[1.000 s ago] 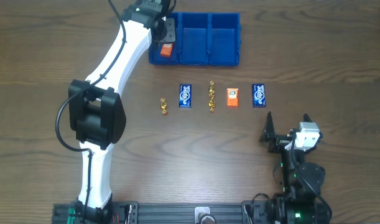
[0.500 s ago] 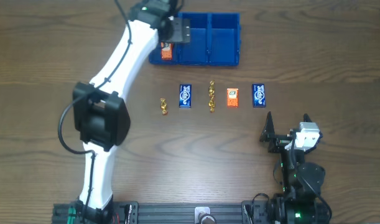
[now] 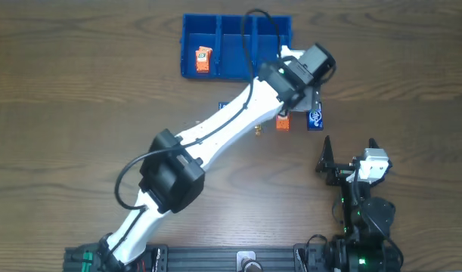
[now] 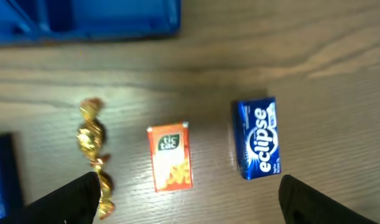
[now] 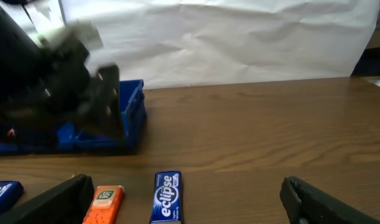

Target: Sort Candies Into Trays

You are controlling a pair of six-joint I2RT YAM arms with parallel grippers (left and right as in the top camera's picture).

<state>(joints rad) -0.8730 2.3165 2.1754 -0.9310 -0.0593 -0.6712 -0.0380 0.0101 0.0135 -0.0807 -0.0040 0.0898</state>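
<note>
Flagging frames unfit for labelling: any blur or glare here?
Right wrist view: left arm smeared, blue mint box sharp. Left wrist view: gold candies slightly soft, pale sheen on the table. Top view: evenly lit, no glare.

Dark wooden table [image 3: 64, 83]; white sheet [image 5: 227, 37] behind.

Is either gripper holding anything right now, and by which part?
Nothing is held. The left gripper is open and empty above the orange box; the right gripper is open and empty.

Blue tray [image 3: 223, 74] (orange pack [image 3: 204, 60] in left compartment), orange box [image 4: 171, 155], blue box [image 4: 259, 138], gold candies [image 4: 92, 134] flat nearby
</note>
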